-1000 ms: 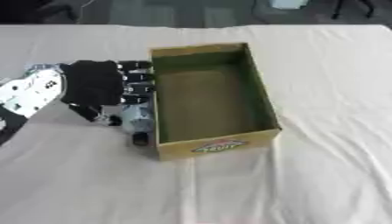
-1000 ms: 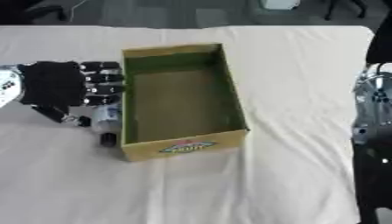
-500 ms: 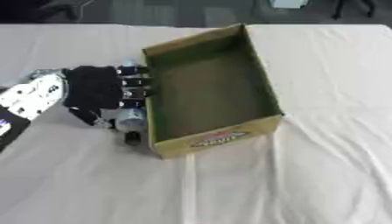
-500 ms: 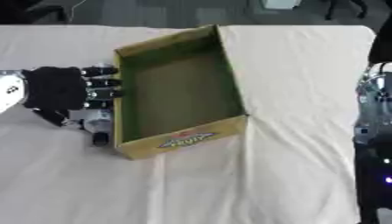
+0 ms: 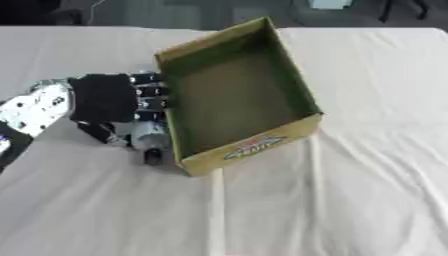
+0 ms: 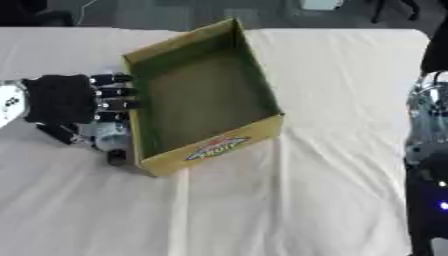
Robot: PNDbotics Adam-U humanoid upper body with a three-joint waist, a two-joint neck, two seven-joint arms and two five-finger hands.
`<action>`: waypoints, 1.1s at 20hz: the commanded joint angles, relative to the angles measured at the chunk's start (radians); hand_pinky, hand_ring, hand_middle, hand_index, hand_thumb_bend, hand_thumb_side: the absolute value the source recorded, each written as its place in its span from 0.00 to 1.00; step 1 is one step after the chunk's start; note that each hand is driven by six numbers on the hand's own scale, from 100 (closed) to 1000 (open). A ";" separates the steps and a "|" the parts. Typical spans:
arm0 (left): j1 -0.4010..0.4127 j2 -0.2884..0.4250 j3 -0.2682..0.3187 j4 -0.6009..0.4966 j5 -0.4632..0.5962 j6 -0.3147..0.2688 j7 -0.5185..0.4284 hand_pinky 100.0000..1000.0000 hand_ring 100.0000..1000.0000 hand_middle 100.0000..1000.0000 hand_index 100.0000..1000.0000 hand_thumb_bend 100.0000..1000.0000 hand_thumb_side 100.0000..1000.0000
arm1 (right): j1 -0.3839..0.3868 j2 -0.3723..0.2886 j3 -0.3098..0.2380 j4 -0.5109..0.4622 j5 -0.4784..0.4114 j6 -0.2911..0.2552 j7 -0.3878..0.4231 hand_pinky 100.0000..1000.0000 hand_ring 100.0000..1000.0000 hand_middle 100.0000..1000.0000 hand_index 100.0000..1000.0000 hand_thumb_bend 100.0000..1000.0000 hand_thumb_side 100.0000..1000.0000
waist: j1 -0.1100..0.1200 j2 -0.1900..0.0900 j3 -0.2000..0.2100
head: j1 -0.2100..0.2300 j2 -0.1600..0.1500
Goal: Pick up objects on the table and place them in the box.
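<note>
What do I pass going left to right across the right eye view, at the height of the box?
Left hand, fingers against the box's side → small grey and black object under that hand → open cardboard box → bare white tablecloth → right arm at the picture's edge.

Paired head-camera views, looking obliquely down across the counter (image 5: 350, 200); both sharing the open box (image 5: 236, 100), slightly offset sideways.

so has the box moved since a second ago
Yes. The box has swung counterclockwise on the white tablecloth, its far end tipping left, against the left hand.
</note>
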 commanded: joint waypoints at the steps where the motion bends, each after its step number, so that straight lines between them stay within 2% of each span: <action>1: -0.019 0.026 0.019 -0.026 0.016 -0.224 0.220 0.92 0.88 0.80 0.78 0.41 0.54 | -0.010 -0.012 -0.008 -0.013 0.002 0.002 0.001 0.24 0.38 0.42 0.66 0.00 0.85 | 0.003 -0.013 0.003 | 0.001 0.000; 9: -0.041 0.045 0.041 -0.069 0.043 -0.224 0.198 1.00 0.97 0.86 0.78 0.43 0.54 | -0.005 -0.016 -0.007 -0.013 0.003 0.003 0.003 0.24 0.38 0.42 0.66 0.00 0.85 | 0.005 -0.018 0.008 | -0.001 -0.001; 12: -0.041 0.050 0.047 -0.076 0.057 -0.224 0.191 1.00 0.93 0.84 0.77 0.43 0.55 | -0.004 -0.017 -0.007 -0.013 0.003 0.003 0.003 0.24 0.38 0.42 0.66 0.00 0.85 | 0.006 -0.019 0.010 | -0.003 -0.003; 13: -0.041 0.051 0.049 -0.079 0.062 -0.224 0.190 1.00 0.94 0.85 0.78 0.43 0.55 | -0.003 -0.018 -0.007 -0.013 0.003 0.003 0.003 0.24 0.38 0.42 0.66 0.00 0.85 | 0.005 -0.019 0.010 | -0.003 -0.004; 16: -0.043 0.052 0.055 -0.087 0.081 -0.223 0.195 1.00 0.78 0.74 0.73 0.45 0.53 | -0.002 -0.018 -0.008 -0.013 0.004 0.003 0.003 0.24 0.38 0.42 0.66 0.00 0.85 | 0.005 -0.019 0.011 | -0.005 -0.006; 17: -0.043 0.053 0.058 -0.089 0.090 -0.219 0.197 0.99 0.76 0.72 0.73 0.45 0.53 | -0.001 -0.018 -0.008 -0.013 0.005 0.003 0.003 0.24 0.38 0.42 0.66 0.00 0.85 | 0.004 -0.019 0.012 | -0.005 -0.007; 19: -0.042 0.054 0.059 -0.088 0.102 -0.212 0.194 0.93 0.64 0.63 0.72 0.45 0.53 | -0.001 -0.018 -0.007 -0.013 0.005 0.004 0.004 0.24 0.38 0.42 0.66 0.00 0.85 | 0.004 -0.019 0.012 | -0.004 -0.008; 20: -0.041 0.054 0.059 -0.086 0.107 -0.209 0.190 0.92 0.62 0.61 0.72 0.44 0.53 | -0.001 -0.018 -0.007 -0.013 0.005 0.004 0.004 0.24 0.38 0.42 0.66 0.00 0.85 | 0.004 -0.019 0.012 | -0.004 -0.008; 21: -0.040 0.054 0.058 -0.082 0.110 -0.206 0.183 0.85 0.59 0.58 0.73 0.44 0.54 | -0.001 -0.018 -0.007 -0.013 0.005 0.003 0.004 0.24 0.38 0.42 0.66 0.00 0.85 | 0.004 -0.019 0.012 | -0.004 -0.009; 22: -0.040 0.053 0.058 -0.080 0.113 -0.204 0.175 0.73 0.58 0.59 0.73 0.43 0.54 | -0.001 -0.018 -0.007 -0.013 0.005 0.003 0.004 0.24 0.38 0.42 0.66 0.00 0.85 | 0.004 -0.019 0.012 | -0.005 -0.009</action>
